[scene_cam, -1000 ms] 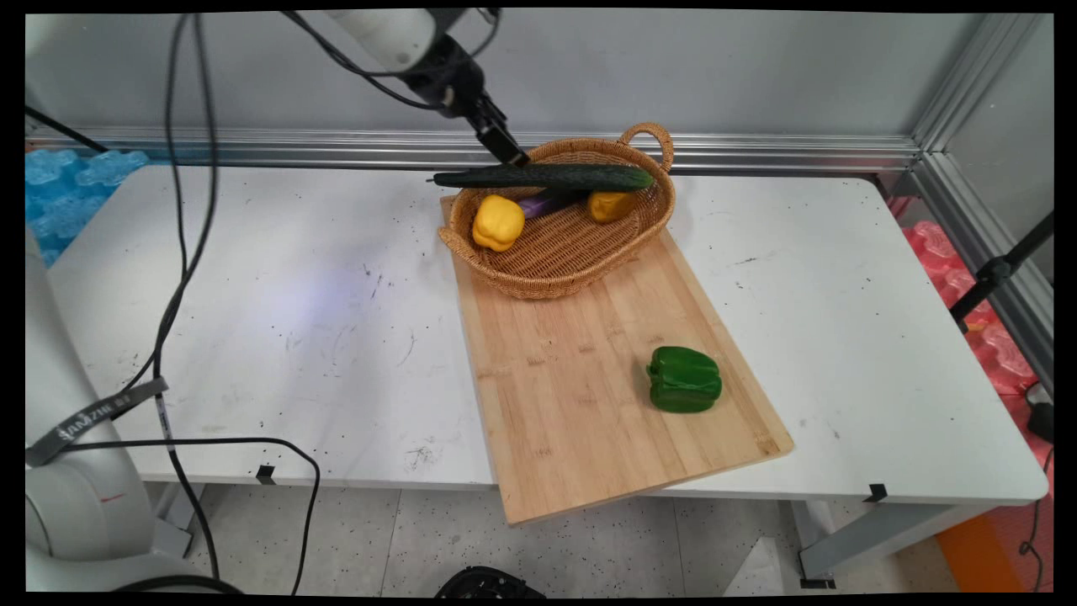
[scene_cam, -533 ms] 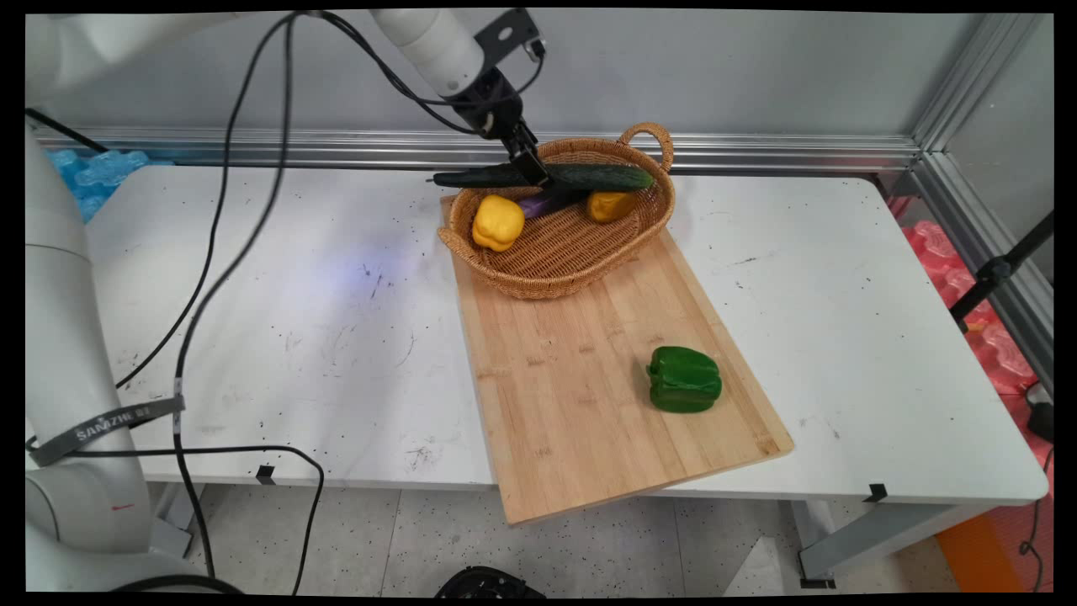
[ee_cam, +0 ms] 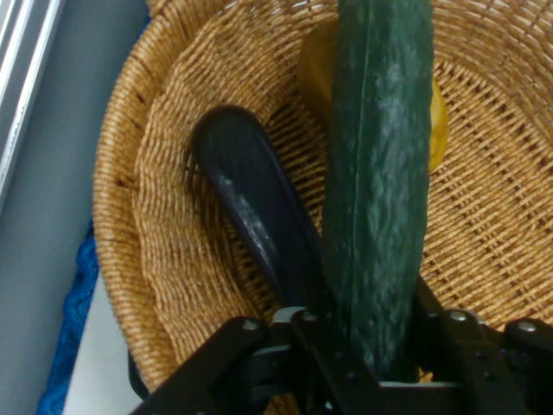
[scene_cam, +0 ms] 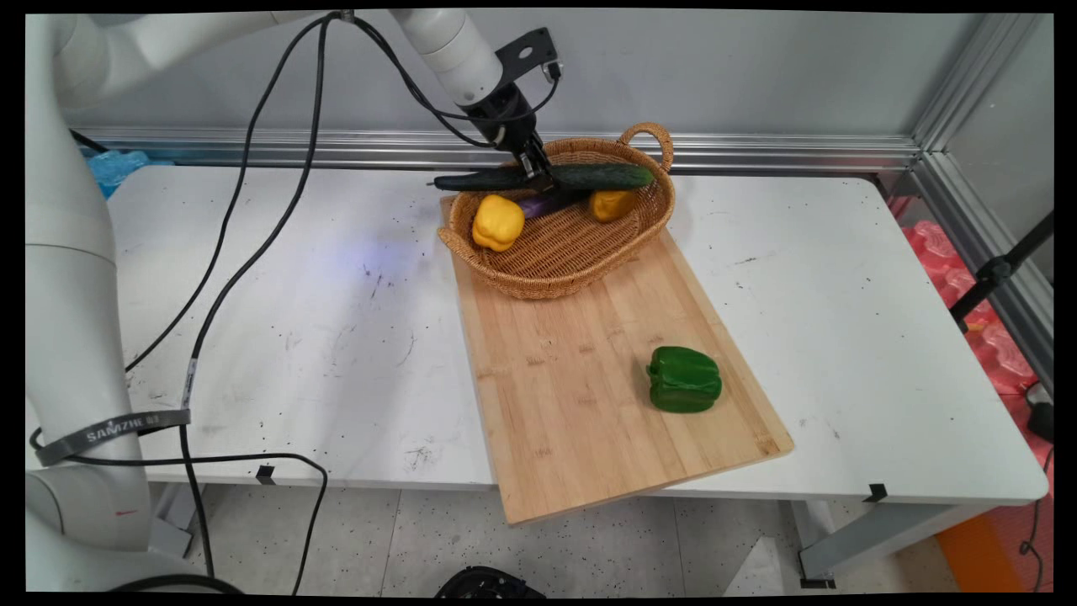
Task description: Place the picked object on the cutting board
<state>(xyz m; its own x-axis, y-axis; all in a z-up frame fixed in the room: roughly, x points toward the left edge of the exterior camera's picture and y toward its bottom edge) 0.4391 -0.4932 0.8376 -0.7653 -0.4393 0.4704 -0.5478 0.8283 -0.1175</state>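
Dark green cucumber [scene_cam: 551,177] lies across basket [scene_cam: 648,227] rim.

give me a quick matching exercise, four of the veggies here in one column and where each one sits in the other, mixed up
Things:
1. cucumber
2. green pepper
3. eggplant
4. yellow pepper

Places:
A. alone on the cutting board
B. in the basket, at its left end in the main view
C. across the basket's far rim, between the fingers of the gripper
D. in the basket, partly under the cucumber

Pairs: 1-C, 2-A, 3-D, 4-B
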